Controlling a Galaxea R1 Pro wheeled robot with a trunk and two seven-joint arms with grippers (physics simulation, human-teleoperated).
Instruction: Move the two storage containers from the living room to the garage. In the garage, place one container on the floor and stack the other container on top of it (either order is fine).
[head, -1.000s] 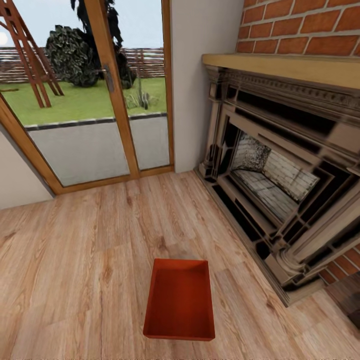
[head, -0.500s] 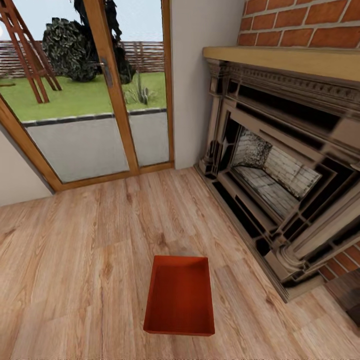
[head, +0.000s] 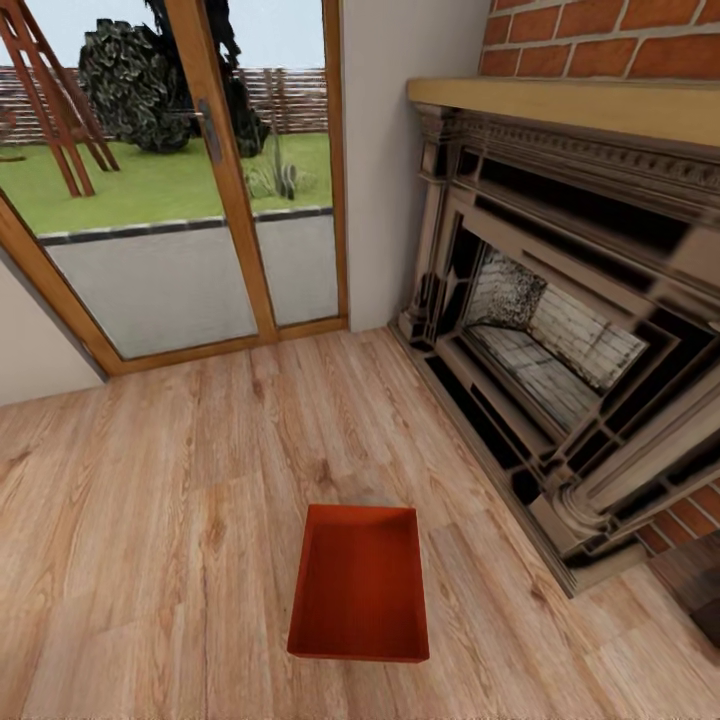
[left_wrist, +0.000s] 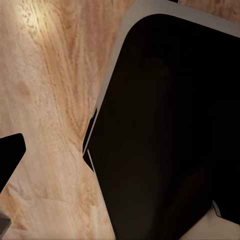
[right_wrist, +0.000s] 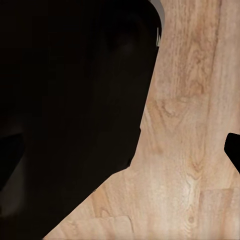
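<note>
Orange-red bin (head: 360, 585) open side up on light wood floor (head: 150, 520), near a dark fireplace (head: 570, 340), apart from its base. Left of the fireplace, a glass door (head: 190, 180). Jaw state impossible to tell for either gripper.

One storage container (head: 360, 585), apparently empty.

Floor: we see light wood planks (head: 180, 520) underfoot.
Right: a dark carved fireplace (head: 560, 330) — red brick (head: 600, 40) above its mantel.
Ahead: wood-framed glass doors (head: 190, 180) — lawn and fence outside.
</note>
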